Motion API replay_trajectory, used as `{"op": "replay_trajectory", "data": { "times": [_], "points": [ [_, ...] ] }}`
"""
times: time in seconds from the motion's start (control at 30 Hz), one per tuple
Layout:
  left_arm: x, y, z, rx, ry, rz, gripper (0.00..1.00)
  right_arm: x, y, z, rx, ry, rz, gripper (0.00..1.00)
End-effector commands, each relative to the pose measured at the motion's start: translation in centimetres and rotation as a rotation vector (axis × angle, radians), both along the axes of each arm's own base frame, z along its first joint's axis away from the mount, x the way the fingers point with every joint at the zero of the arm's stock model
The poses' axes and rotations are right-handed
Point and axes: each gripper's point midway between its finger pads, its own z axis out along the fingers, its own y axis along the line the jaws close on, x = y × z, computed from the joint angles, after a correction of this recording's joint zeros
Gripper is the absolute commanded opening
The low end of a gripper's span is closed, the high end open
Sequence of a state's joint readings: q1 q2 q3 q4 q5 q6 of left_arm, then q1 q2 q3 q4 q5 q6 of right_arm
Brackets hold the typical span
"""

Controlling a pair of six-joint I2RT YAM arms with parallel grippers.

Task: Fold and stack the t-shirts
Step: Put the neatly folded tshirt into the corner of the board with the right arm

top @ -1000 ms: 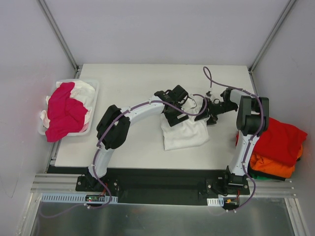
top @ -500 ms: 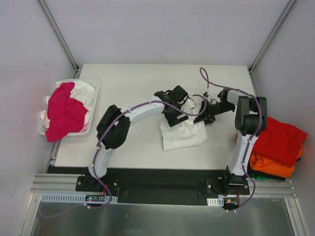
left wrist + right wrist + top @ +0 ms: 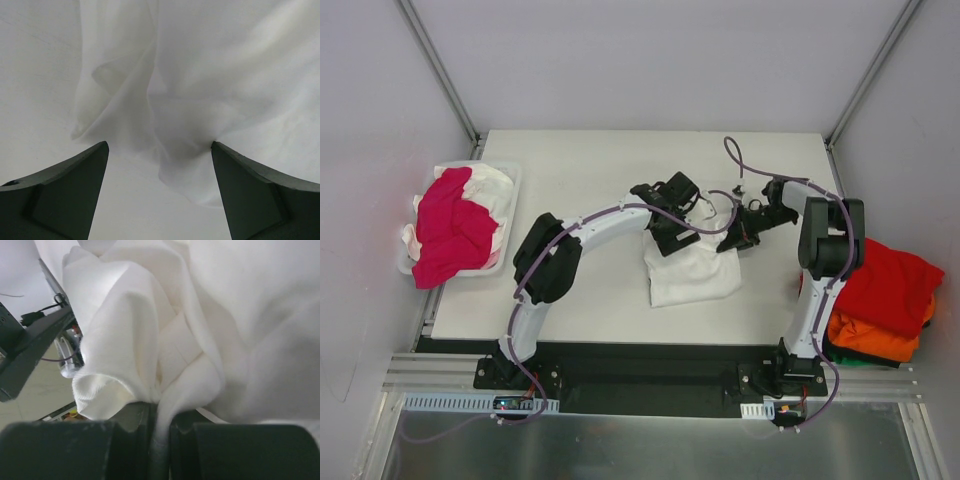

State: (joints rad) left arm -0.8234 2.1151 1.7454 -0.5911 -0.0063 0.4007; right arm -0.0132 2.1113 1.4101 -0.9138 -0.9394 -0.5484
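Observation:
A white t-shirt (image 3: 690, 272) lies crumpled in the middle of the table. My right gripper (image 3: 732, 238) is shut on a bunched fold of the white t-shirt (image 3: 165, 355) at its upper right corner, the cloth pinched between the jaws. My left gripper (image 3: 665, 235) hovers over the shirt's upper left part, open, with its fingers (image 3: 75, 190) astride a loose hem of the white t-shirt (image 3: 200, 100) and nothing pinched. A magenta-pink t-shirt (image 3: 450, 228) lies over white cloth in the bin at left. Folded red (image 3: 885, 285) and orange (image 3: 875, 338) t-shirts are stacked at right.
A white bin (image 3: 510, 205) sits at the table's left edge. The folded stack rests off the table's right edge beside the right arm's base (image 3: 790, 375). Grey walls close in the back and both sides.
My right gripper has closed on the shirt's upper right corner. The left gripper stayed open in nearly the same place.

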Motion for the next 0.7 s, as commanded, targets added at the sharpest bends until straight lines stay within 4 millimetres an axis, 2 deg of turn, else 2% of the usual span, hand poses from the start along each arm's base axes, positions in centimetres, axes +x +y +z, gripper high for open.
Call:
{"op": "replay_trajectory", "data": {
  "times": [0.0,0.2,0.27,0.37,0.67],
  "points": [
    [1.5,2.0,3.4,-0.022,-0.057,0.045,0.84,0.7,-1.1,5.3,-0.114,-0.152,0.008,0.01],
    [4.3,3.5,4.8,-0.045,-0.093,0.105,0.84,1.2,-3.8,9.1,-0.313,-0.279,-0.008,0.01],
    [4.8,3.7,4.8,-0.040,-0.098,0.112,0.84,1.1,-4.6,9.7,-0.373,-0.299,-0.018,0.01],
    [5.0,3.9,4.6,-0.030,-0.103,0.107,0.84,0.7,-5.6,10.7,-0.437,-0.330,-0.032,0.01],
    [4.6,4.0,4.8,-0.049,-0.091,0.103,0.84,-1.2,-8.7,11.7,-0.544,-0.299,-0.064,0.01]
  ]
}}
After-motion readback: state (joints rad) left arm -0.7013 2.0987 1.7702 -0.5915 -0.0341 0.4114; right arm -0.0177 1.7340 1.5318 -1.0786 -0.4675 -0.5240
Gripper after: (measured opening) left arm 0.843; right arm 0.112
